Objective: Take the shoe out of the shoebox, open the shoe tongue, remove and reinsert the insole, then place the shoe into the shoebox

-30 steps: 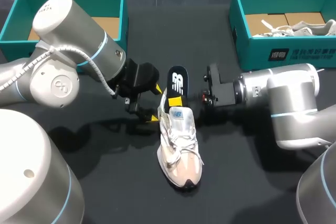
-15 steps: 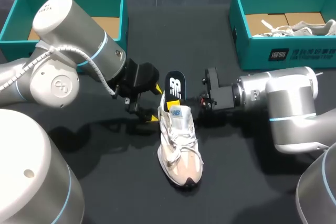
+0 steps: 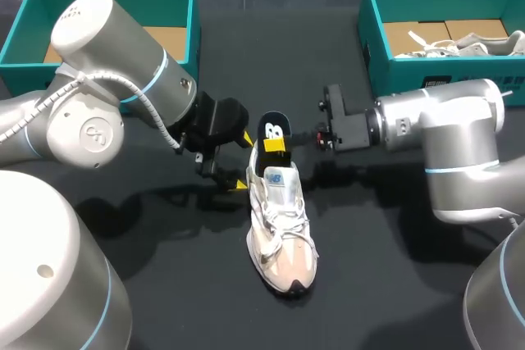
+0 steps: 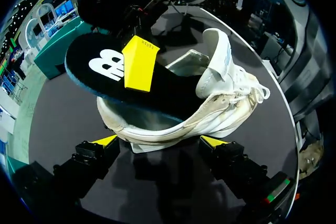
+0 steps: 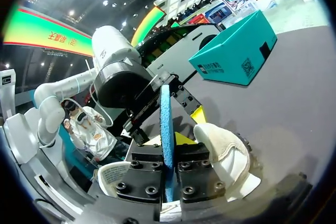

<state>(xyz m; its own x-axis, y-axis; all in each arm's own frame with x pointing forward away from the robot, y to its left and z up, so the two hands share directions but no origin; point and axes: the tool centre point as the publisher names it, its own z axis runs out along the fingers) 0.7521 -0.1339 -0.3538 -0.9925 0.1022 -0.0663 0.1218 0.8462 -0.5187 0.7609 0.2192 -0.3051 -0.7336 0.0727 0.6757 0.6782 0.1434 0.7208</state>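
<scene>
A beige-and-white shoe (image 3: 280, 227) lies mid-table, toe toward the front edge. A black insole (image 3: 275, 130) with a white logo sticks up out of its heel opening, partly inside. My right gripper (image 3: 277, 144) is shut on the insole; in the right wrist view the insole's blue edge (image 5: 166, 119) runs straight between that gripper's (image 5: 167, 176) fingers. My left gripper (image 3: 243, 161) stands open at the shoe's heel. In the left wrist view the heel (image 4: 157, 129) lies just ahead of the left gripper (image 4: 160, 141), and the insole (image 4: 100, 72) carries the right gripper's yellow tip.
A teal shoebox (image 3: 194, 22) stands at the back left. Another teal shoebox (image 3: 373, 55) at the back right holds a second white shoe (image 3: 484, 43). Dark tabletop surrounds the shoe in front and to both sides.
The insole has slid deeper into the shoe, so less of it shows above the heel. My right gripper has shifted a little toward the back. The left arm has kept still.
</scene>
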